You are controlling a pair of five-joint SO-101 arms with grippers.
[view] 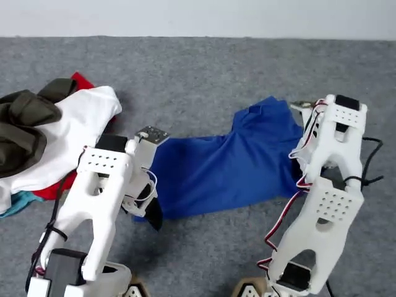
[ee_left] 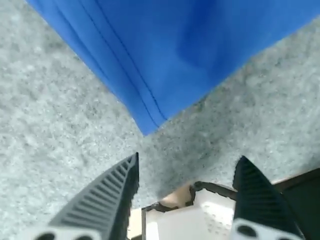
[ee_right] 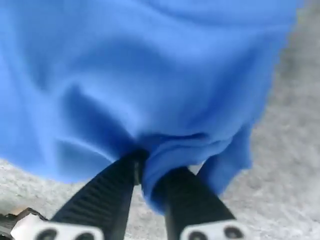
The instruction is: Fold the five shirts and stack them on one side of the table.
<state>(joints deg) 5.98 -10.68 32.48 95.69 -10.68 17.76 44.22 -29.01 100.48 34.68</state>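
A blue shirt lies spread across the middle of the grey table. My right gripper is shut on a bunched fold of the blue shirt at its right side, under the right arm. My left gripper stands open just above the table, a little off the pointed hemmed corner of the blue shirt, with nothing between its fingers. The left arm stands at the shirt's left edge. A pile of shirts sits at the far left: white, olive, red and teal.
The table is covered in grey carpet-like cloth. Bare cloth stretches along the back and between the two arm bases at the front. A pale wall borders the far edge.
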